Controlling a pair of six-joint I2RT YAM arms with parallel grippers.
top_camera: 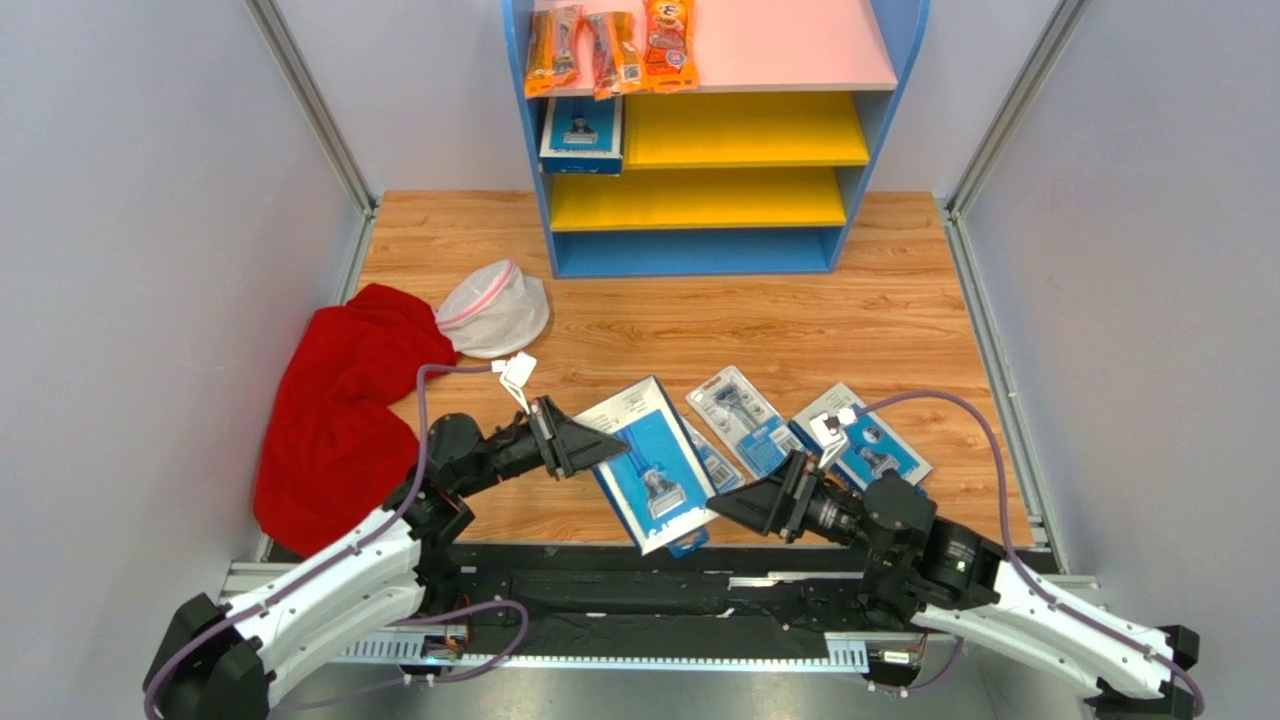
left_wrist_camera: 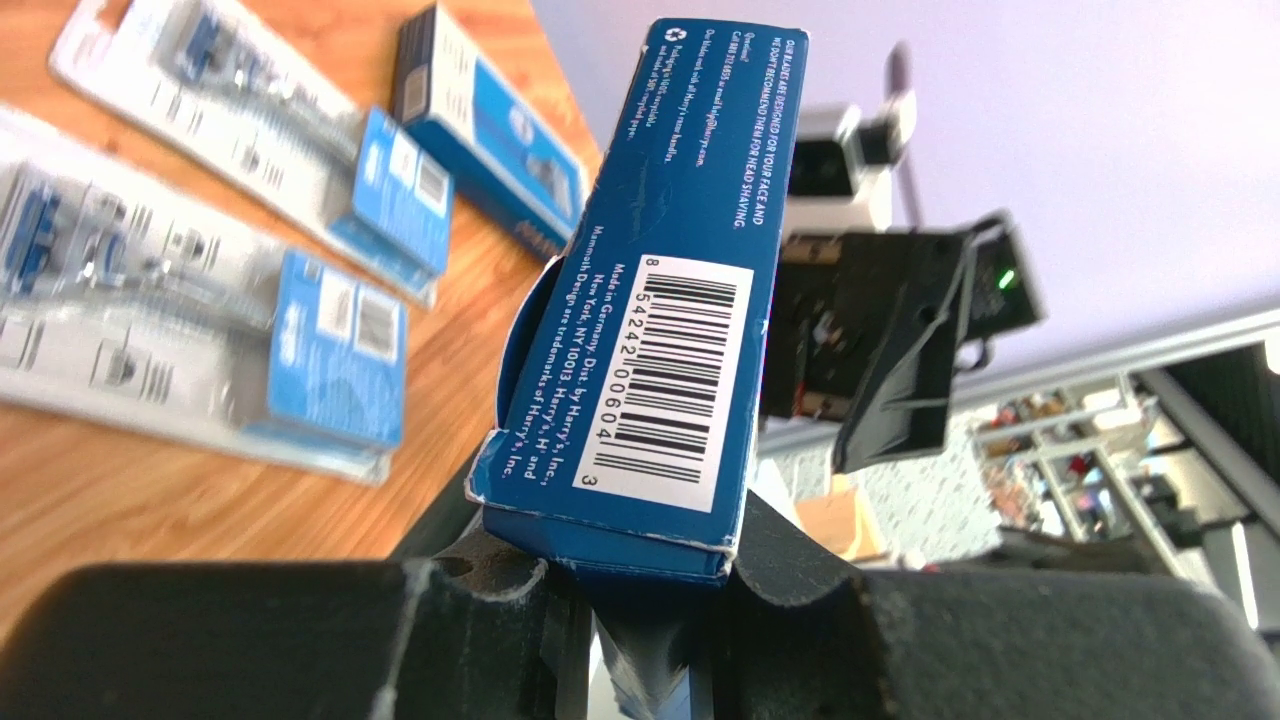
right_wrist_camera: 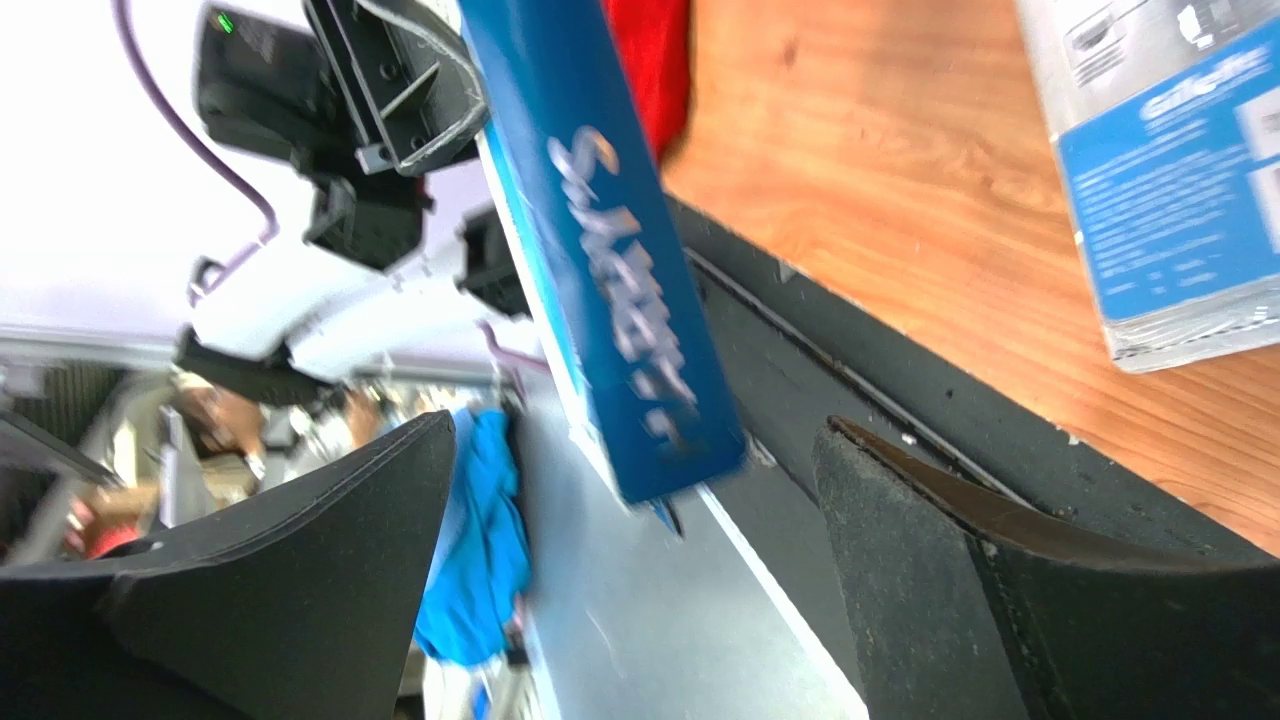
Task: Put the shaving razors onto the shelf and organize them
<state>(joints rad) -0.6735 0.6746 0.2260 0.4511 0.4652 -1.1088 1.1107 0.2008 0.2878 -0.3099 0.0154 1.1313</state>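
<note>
Left fingers (top_camera: 598, 444) clenched on one short end of a large razor pack (top_camera: 649, 465); in the left wrist view its barcoded narrow side rises from between them. Right fingers (top_camera: 736, 507) spread wide, flanking the pack's opposite end with no visible contact. The pack hangs tilted between the two arms, clear of the table (top_camera: 902, 285) and over its near edge.

Three further razor packs (top_camera: 744, 420) lie flat on the table just beyond, one partly covered in the top view by the held pack. A fifth pack (top_camera: 582, 132) sits at the left end of the upper yellow board of the shelf (top_camera: 897, 90). Orange snack packets (top_camera: 609, 45) occupy the pink top. A red cloth (top_camera: 338, 413) and a white mesh pouch (top_camera: 493, 308) lie to the left.

Handling, as judged: light and stiff, but the card faces may dent. A short end is the best hold. Gripped at one end only, the long pack may swing.
</note>
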